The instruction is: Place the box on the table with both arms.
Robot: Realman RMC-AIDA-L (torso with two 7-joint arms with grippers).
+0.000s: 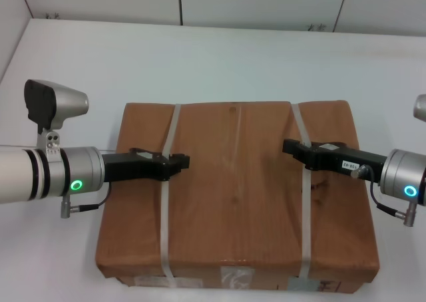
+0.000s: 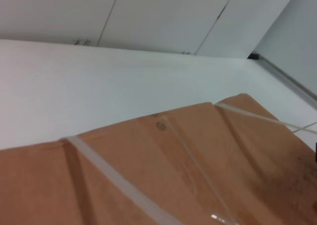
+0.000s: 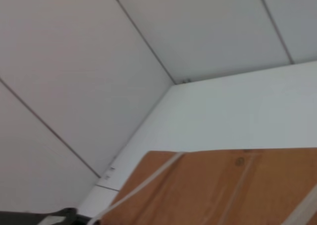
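Note:
The large brown cardboard box (image 1: pixel 236 195) lies flat over the white table (image 1: pixel 200 56), with two whitish straps and clear tape along its middle seam. My left gripper (image 1: pixel 180 162) reaches in from the left and sits over the left strap (image 1: pixel 165 215). My right gripper (image 1: pixel 291 147) reaches in from the right and sits over the right strap (image 1: pixel 305 215). Each strap looks pulled up off the cardboard at the gripper. The box top also shows in the left wrist view (image 2: pixel 198 175) and the right wrist view (image 3: pixel 228 190). The box's underside is hidden.
White wall panels (image 1: pixel 266 2) stand behind the table's far edge. Bare tabletop lies beyond the box and to its left (image 1: pixel 53 249). Part of the left arm's dark gripper shows in the right wrist view (image 3: pixel 49 217).

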